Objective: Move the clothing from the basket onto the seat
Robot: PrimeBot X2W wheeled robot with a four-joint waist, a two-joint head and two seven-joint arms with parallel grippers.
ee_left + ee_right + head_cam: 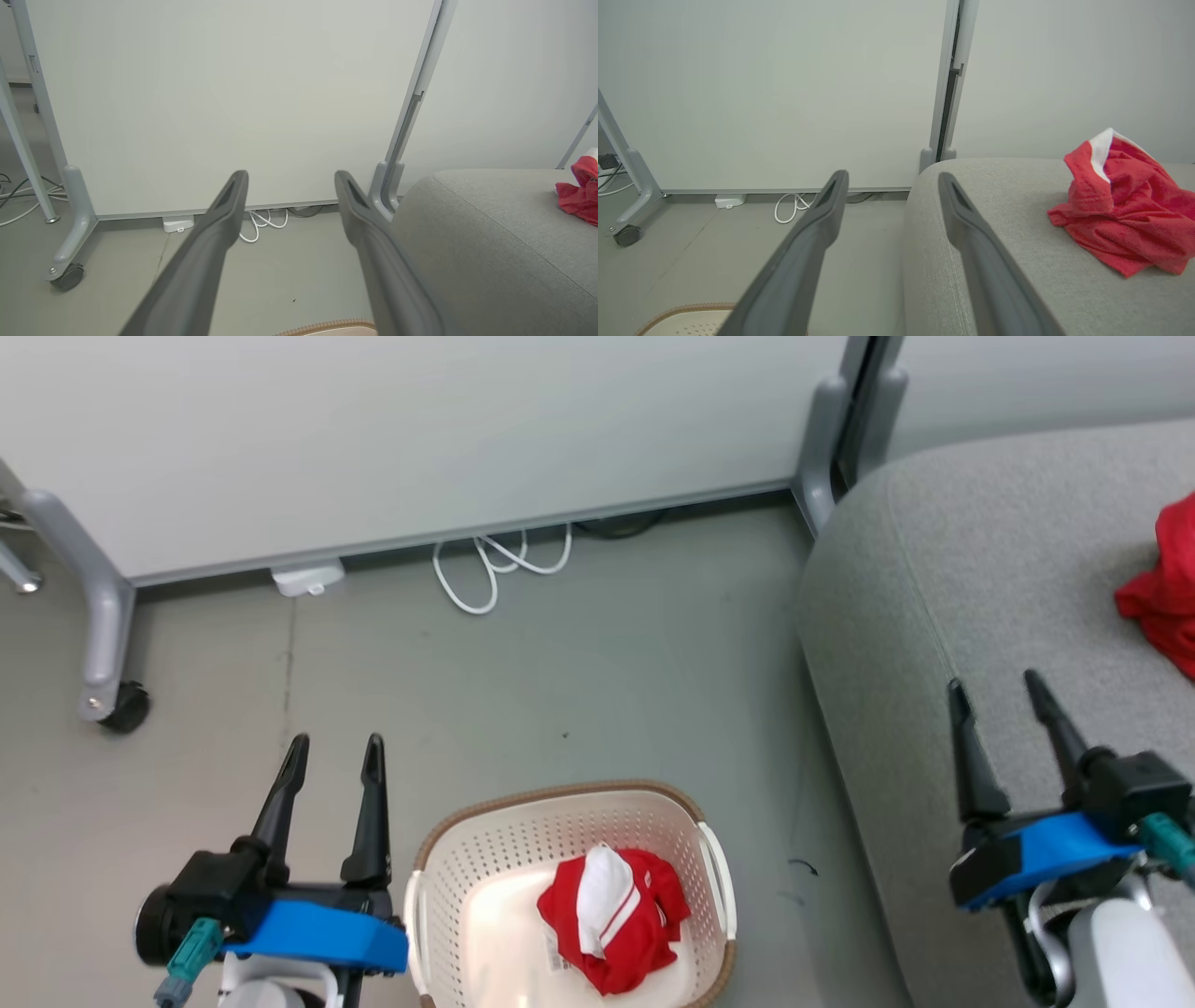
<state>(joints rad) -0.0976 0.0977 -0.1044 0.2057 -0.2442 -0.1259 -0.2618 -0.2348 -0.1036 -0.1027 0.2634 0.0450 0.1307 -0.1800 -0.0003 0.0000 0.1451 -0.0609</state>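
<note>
A crumpled red garment with white trim [611, 917] lies inside the cream perforated basket [485, 859] on the floor at the bottom centre. A second red garment [1125, 219] [1165, 590] [579, 193] rests bunched on the grey seat [971, 579] [1017, 242] [490, 242] at the right. My left gripper [336, 754] hovers open and empty just left of the basket. My right gripper [997, 686] stands open and empty over the seat's front part, left of the garment there.
A white panel on grey wheeled legs [107, 644] stands behind the floor area. White cable loops [495, 565] and a small white box [306, 579] lie at its base. Bare grey floor [579, 672] spreads between basket, panel and seat.
</note>
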